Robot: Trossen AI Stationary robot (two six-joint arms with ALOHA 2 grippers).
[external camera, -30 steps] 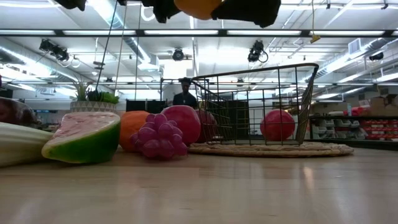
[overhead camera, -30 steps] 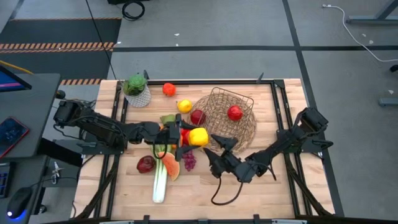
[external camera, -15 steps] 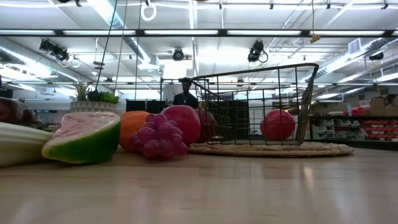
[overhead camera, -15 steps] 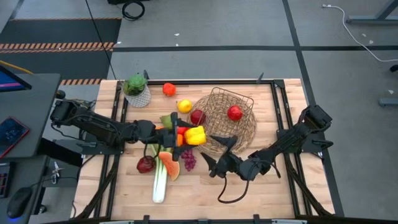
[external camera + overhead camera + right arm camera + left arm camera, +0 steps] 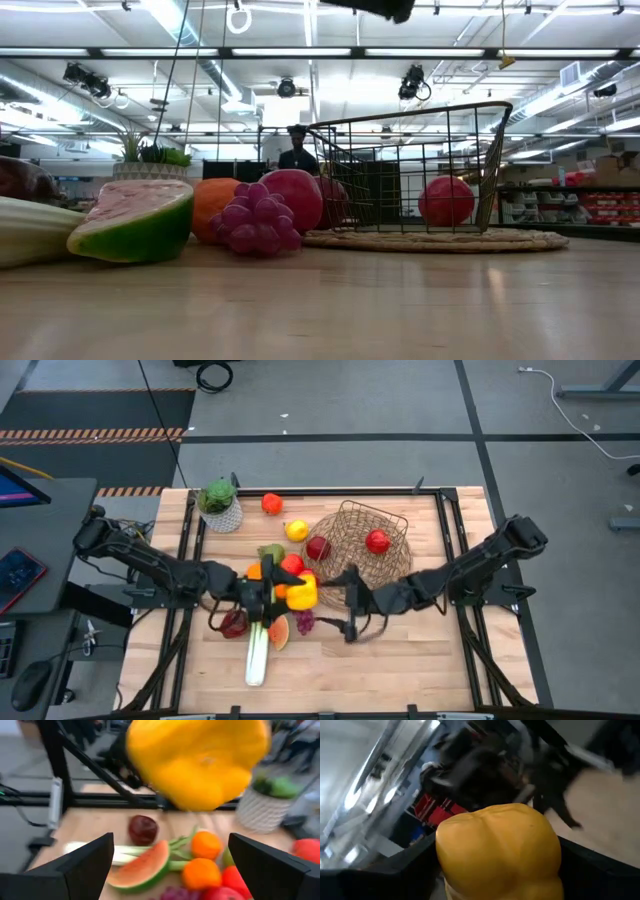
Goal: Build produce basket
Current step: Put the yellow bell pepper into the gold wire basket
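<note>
My left gripper [image 5: 288, 593] is shut on a yellow toy bell pepper [image 5: 303, 592], held in the air above the loose produce; the pepper fills the left wrist view [image 5: 500, 845]. My right gripper [image 5: 346, 603] is open just to the pepper's right, facing it without touching; the pepper also shows in the right wrist view [image 5: 200, 760]. The brown wire basket [image 5: 372, 565] stands on its round woven rim at the middle right, with a red apple [image 5: 378, 541] in it and another [image 5: 318, 548] at its left edge. My left gripper pinches the pepper's two sides [image 5: 445, 855] between its two fingers. The fingers come about level from the table's left. The pepper's lobed end [image 5: 520, 820] points away from the gripper, toward my right gripper. The pepper is lifted clear of the table.
Under and beside the pepper lie oranges [image 5: 255, 572], a pear [image 5: 270, 552], a red apple [image 5: 292, 564], grapes [image 5: 304, 622], a watermelon slice [image 5: 277, 630], a leek [image 5: 258, 652] and a dark apple [image 5: 233, 623]. A lemon [image 5: 296, 530], a red fruit [image 5: 271, 503] and a potted plant [image 5: 220, 505] stand farther back.
My left gripper has risen out of the low view with the pepper and drawn a little toward the table's left and near edge. My right arm has turned its open gripper, keeping it near the pepper's right.
</note>
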